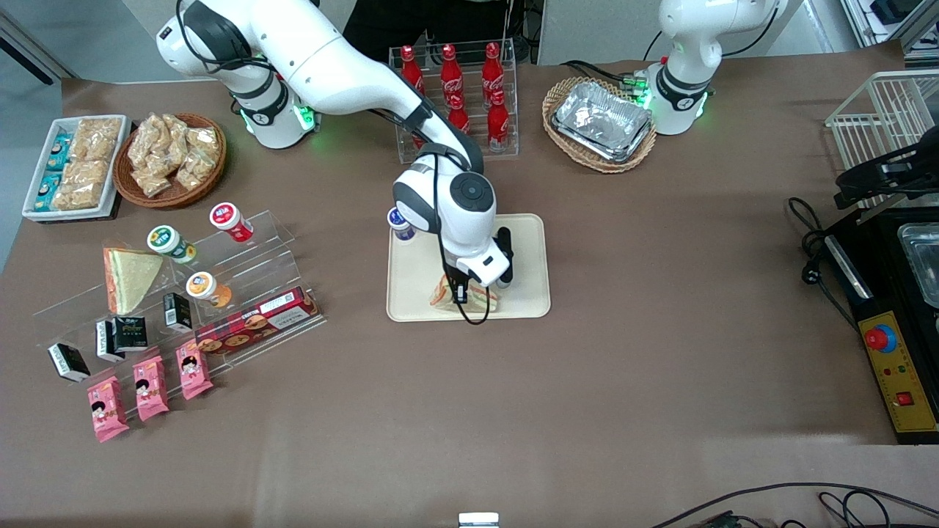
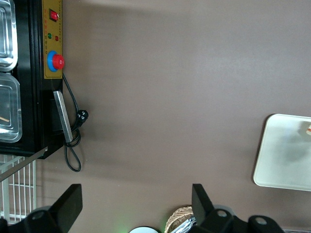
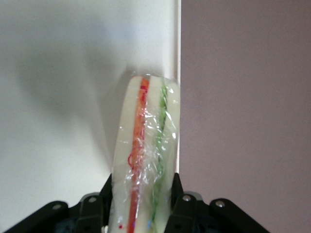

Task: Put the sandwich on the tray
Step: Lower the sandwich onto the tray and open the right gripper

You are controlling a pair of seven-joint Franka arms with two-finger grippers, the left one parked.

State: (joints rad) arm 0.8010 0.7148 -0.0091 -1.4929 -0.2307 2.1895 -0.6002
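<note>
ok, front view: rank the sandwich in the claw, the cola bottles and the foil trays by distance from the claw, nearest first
1. Sandwich: in the claw, over the tray.
2. Cola bottles: in the clear rack, farther from the camera.
3. Foil trays: in the wicker basket, toward the parked arm's end.

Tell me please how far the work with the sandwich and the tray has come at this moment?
Nearly finished. Done: the sandwich has been picked up and carried over the cream tray, near the edge closest to the front camera. In hand: the claw is opening around the sandwich, one finger on each side of the wedge. Left: lifting away. Whether the wedge already rests on the tray is unclear. A second sandwich sits on the clear stand.
</note>
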